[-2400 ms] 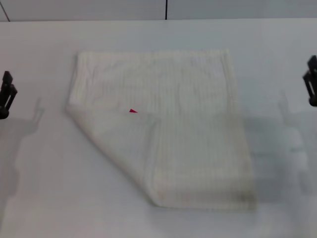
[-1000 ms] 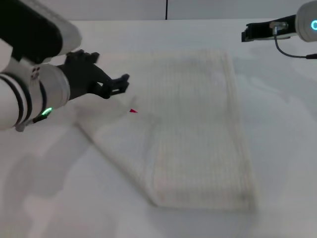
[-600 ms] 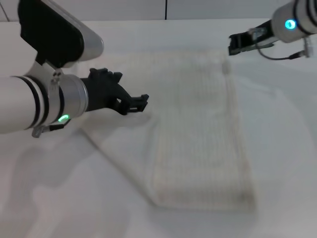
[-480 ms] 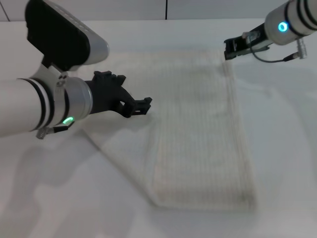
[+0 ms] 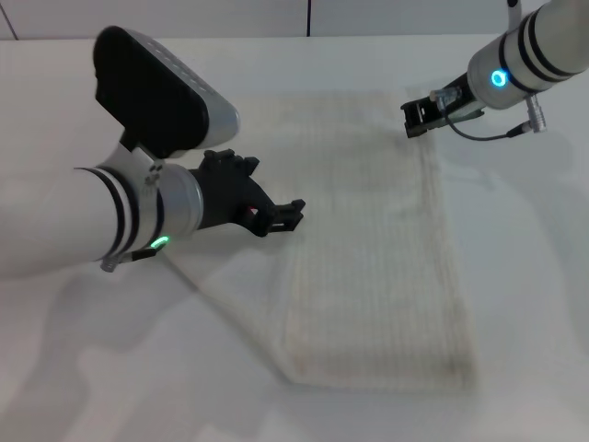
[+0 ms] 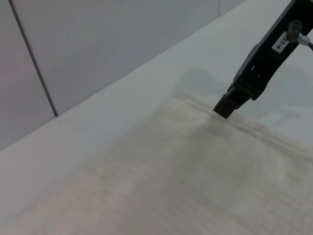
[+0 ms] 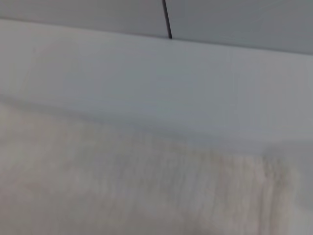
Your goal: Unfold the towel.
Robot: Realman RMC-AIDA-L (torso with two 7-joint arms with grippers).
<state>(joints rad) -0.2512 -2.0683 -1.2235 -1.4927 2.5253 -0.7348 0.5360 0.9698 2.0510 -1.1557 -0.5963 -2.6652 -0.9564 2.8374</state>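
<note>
The cream-white towel lies flat on the white table, with its near left corner folded over as a triangular flap. My left gripper is open and hovers low over the flap's tip; the red tag is hidden under it. My right gripper is at the towel's far right corner, just above the hem. The left wrist view shows the ribbed towel and the right gripper at its far edge. The right wrist view shows the towel's far hem.
A grey wall with a dark vertical seam runs behind the table's far edge. Bare table surrounds the towel on all sides.
Both arms have come in from the table's sides. The left gripper has moved right over the folded corner, covering the red tag. The right gripper has come down to the towel's far right corner.
</note>
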